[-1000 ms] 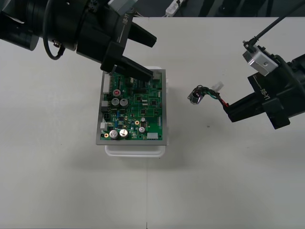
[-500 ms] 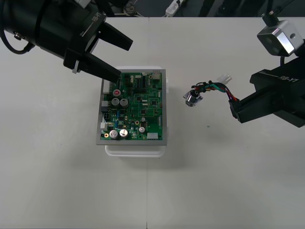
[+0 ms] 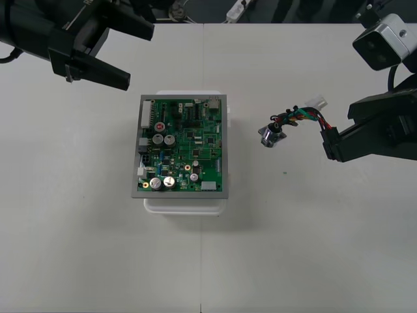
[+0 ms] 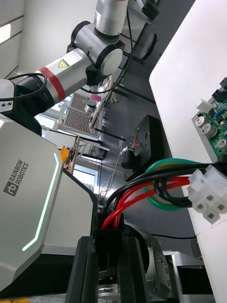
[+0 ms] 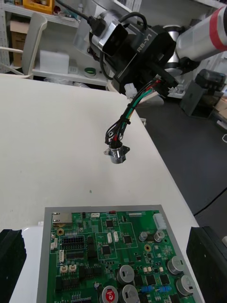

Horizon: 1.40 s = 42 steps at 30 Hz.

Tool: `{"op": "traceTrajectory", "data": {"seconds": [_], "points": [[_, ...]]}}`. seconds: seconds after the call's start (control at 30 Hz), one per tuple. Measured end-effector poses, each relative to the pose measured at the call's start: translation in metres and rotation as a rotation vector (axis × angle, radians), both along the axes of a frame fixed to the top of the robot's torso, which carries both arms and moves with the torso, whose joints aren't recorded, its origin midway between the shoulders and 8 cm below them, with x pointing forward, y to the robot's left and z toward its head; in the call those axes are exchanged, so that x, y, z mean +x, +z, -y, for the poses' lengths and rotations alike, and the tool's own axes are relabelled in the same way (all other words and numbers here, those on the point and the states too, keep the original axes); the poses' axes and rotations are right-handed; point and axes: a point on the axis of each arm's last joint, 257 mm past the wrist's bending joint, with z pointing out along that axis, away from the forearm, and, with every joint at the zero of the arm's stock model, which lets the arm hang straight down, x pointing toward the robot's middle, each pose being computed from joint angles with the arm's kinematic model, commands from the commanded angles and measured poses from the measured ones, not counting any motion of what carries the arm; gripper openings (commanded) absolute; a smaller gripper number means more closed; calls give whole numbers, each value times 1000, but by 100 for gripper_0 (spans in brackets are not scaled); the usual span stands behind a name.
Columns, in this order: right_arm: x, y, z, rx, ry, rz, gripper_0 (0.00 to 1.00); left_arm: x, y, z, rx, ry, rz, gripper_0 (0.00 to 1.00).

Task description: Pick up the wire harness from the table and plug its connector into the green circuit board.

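Observation:
The green circuit board (image 3: 181, 147) lies on its white base (image 3: 186, 205) mid-table. Right of it the wire harness (image 3: 296, 120) hangs in the air: its round metal socket (image 3: 270, 135) dangles toward the board and a small white plug (image 3: 317, 103) sticks out behind. My right gripper (image 3: 329, 142) is shut on the wires' right end. From the right wrist, red, green and black wires (image 4: 156, 187) rise from between its fingers (image 4: 130, 265), with the plug (image 4: 208, 194) beside them. My left gripper (image 3: 140, 57) is open beyond the board's far left corner; from its wrist the board (image 5: 118, 251) lies between its fingers (image 5: 208, 265).
Pale table surrounds the board on all sides. A strip of dark floor with cables runs past the far edge (image 3: 260, 23). The left wrist view also has the socket (image 5: 116, 154) hanging from the right gripper (image 5: 142, 47) over the table beyond the board.
My left gripper has pulled back off the board's far edge toward the far left. The right gripper has carried the harness slightly up and to the right, away from the board.

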Motion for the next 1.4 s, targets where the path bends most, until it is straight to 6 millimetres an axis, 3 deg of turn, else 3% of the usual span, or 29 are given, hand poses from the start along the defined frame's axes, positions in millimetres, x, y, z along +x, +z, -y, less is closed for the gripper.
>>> {"op": "traceTrajectory", "data": {"seconds": [0.2, 0.33, 0.63, 1.13, 1.4], "points": [[2, 2, 2, 10, -5, -13, 0, -10, 9, -9, -55, -14, -47, 100], [-6, 14, 2, 48, 17, -66, 0, -14, 10, -16, -84, -15, -80, 100], [-14, 24, 3, 78, 34, -129, 0, -24, 21, -37, -159, -34, -35, 100], [-18, 33, 10, 152, 52, -221, 0, -97, 33, -36, -164, -189, -48, 100], [-21, 40, 12, 150, 55, -307, 0, -101, 34, -44, -160, -176, -48, 100]]}}
